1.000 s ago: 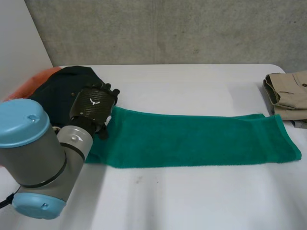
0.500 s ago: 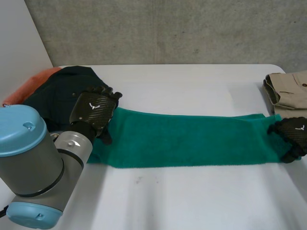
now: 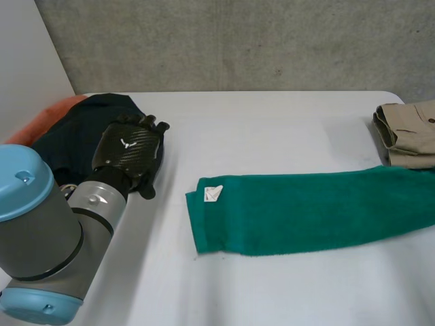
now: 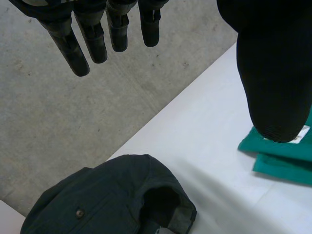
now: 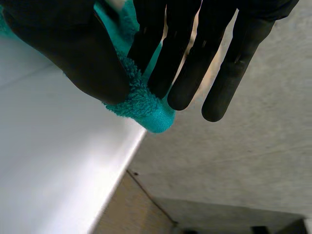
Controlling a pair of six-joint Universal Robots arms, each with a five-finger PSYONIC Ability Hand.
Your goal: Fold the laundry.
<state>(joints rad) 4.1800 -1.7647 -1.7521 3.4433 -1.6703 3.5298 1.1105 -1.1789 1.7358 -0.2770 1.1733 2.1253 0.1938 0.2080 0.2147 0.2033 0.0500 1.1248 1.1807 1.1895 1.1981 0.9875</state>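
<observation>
Fingers (image 5: pixel 180 63) of the right hand (image 5: pixel 68 48), held straight, pinch a corner of the green towel (image 5: pixel 141 109) against the thumb, the pinched corner at the edge of the table (image 5: pixel 58 161). Fingers (image 4: pixel 68 44) of the left hand (image 3: pixel 129 153) hang straight and slightly spread, well apart from the thumb and holding nothing, above a dark garment (image 4: pixel 107 195); the towel's free end, bearing a white label (image 3: pixel 213 193), lies flat on the table beside that thumb. An orange cloth (image 3: pixel 58 112) lies beyond the dark garment, and a beige garment (image 3: pixel 411 132) lies just beside the towel's other end
</observation>
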